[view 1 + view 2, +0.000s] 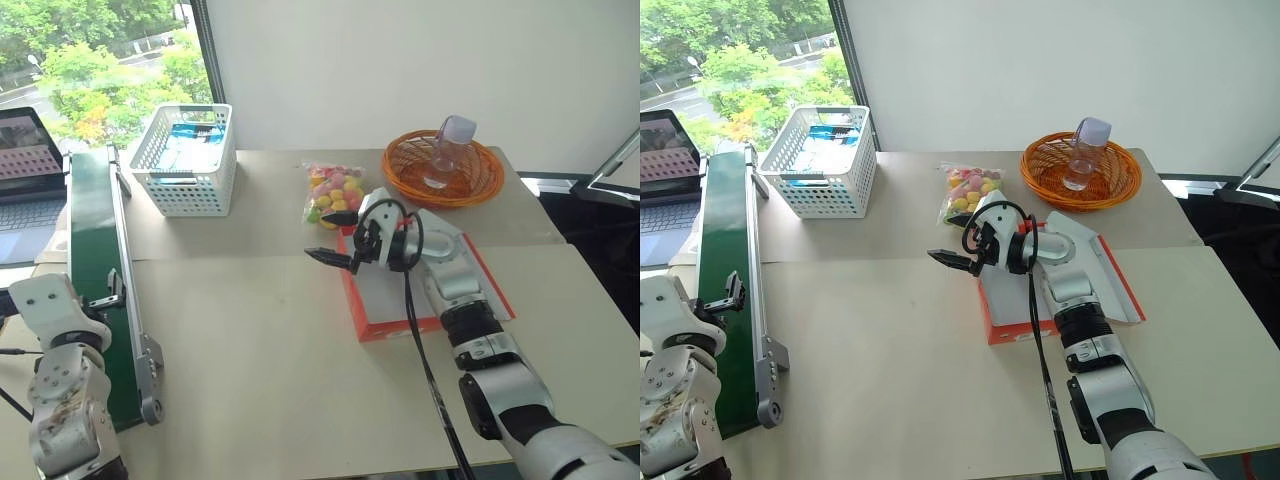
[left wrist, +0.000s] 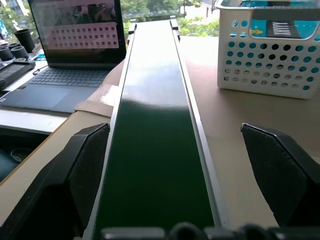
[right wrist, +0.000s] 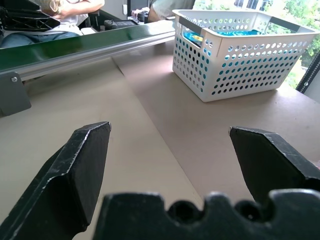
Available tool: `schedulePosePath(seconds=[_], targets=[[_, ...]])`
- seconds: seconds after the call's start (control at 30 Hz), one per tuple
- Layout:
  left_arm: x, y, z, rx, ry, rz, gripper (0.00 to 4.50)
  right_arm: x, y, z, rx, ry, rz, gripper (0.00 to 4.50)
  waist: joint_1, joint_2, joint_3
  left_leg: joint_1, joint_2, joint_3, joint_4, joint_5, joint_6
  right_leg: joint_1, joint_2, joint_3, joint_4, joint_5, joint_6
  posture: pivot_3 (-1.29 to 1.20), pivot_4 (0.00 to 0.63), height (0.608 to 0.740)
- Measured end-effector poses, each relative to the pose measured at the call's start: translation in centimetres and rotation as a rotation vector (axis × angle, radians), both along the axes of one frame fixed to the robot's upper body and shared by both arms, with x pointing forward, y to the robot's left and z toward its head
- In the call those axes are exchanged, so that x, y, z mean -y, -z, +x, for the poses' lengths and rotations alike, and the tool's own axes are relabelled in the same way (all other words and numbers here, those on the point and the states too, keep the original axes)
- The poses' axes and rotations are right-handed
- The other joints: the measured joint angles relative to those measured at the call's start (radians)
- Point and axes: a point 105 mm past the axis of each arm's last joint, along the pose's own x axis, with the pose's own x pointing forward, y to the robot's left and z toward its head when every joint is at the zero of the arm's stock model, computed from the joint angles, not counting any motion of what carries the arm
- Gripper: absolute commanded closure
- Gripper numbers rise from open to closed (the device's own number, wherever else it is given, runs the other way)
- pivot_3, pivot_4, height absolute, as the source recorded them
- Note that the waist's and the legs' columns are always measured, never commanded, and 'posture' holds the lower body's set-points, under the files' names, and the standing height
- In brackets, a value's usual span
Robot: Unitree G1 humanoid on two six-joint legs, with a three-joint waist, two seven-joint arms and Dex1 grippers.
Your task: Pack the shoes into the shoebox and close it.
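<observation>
Right hand (image 1: pixel 333 238): fingers spread wide with nothing between them, pointing across the table toward 9 o'clock in the head views; it hovers over the far-left corner of the shoebox.
Left hand (image 2: pixel 165 165): fingers also wide apart and empty, reaching along the green conveyor belt (image 1: pixel 95 270) at the table's 9 o'clock side.
Shoebox (image 1: pixel 372 325): lies open and flat at about 3 o'clock of the table's middle, red-orange rim, pale inside; the right forearm covers much of it, so its contents cannot be made out.
Shoes: no shoe can be picked out on the table, on the belt or in the box.
Belt: the stretch seen from the left wrist view is bare, running away toward a laptop (image 2: pixel 70 45).
Other things: white lattice basket (image 1: pixel 190 160) at 11 o'clock, bag of coloured sweets (image 1: pixel 333 193) just beyond the box at 12 o'clock, orange wicker basket (image 1: pixel 442 168) with a clear bottle (image 1: pixel 445 150) at 1 o'clock.
Stage, as I judge it: waiting for shoes; packing not begun.
Risk: the right forearm resting over the box could drag or tip it when the arm swings out.
Risk: a reach toward the belt could clip its metal rail.
Risk: the sweets bag sits close enough to be knocked.
</observation>
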Motion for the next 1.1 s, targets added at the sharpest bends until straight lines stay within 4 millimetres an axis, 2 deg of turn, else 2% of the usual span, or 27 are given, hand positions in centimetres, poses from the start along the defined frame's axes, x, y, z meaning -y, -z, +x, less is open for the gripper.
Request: schedulePosePath(seconds=[0.97,1.1], targets=[[-0.5,0.6,0.0,-0.010,-0.020,-0.025,0.00,0.5,-0.2,0.0,0.004,0.005,-0.015,0.03,-0.001,0.000,0.000,0.000,0.000,0.000,0.000,0.000,0.000,0.000,0.000,0.000,0.000,0.000,0.000,0.00,0.150,0.740],[-1.6,1.0,-0.1,-0.037,-0.089,-0.027,0.00,0.3,-0.4,-0.2,-0.018,-0.022,-0.011,0.03,-0.001,0.000,0.000,0.000,0.000,0.000,0.000,0.000,0.000,-0.001,0.000,0.000,0.000,0.000,0.000,0.00,0.150,0.740]])
